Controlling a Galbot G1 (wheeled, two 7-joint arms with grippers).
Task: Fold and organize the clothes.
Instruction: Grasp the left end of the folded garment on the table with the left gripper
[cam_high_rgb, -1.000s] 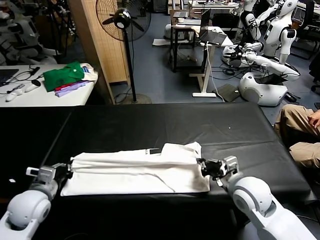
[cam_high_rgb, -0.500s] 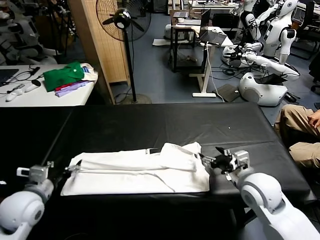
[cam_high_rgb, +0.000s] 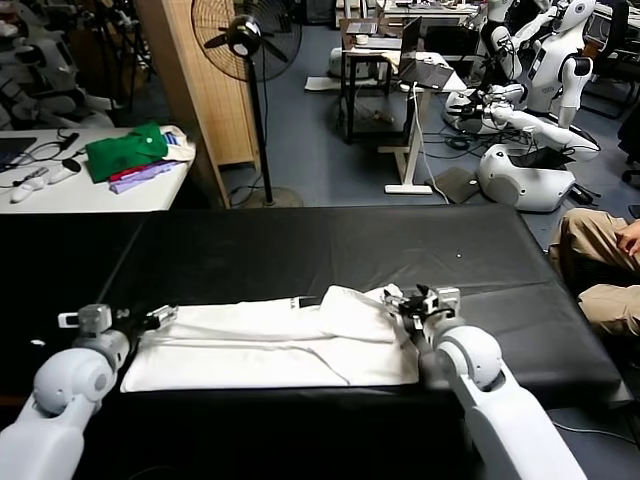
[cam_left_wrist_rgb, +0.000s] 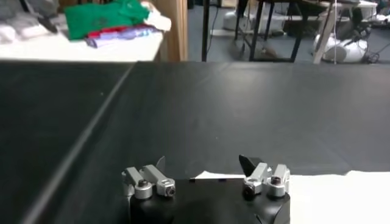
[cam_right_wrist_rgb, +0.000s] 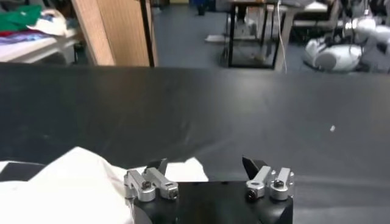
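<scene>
Shirt (cam_high_rgb: 270, 345) lies folded into a long band on the table (cam_high_rgb: 300, 250); I have the left end effector (cam_high_rgb: 150, 320) and right end effector (cam_high_rgb: 410, 303) apart, empty, at opposite ends, presumably for the next fold

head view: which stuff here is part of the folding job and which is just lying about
Part of the job:
- white T-shirt, partly folded on the black table
- left gripper, open at the shirt's left end
- right gripper, open at its right end

Lying about:
- green garment and purple cloth on the side table
- standing fan
</scene>
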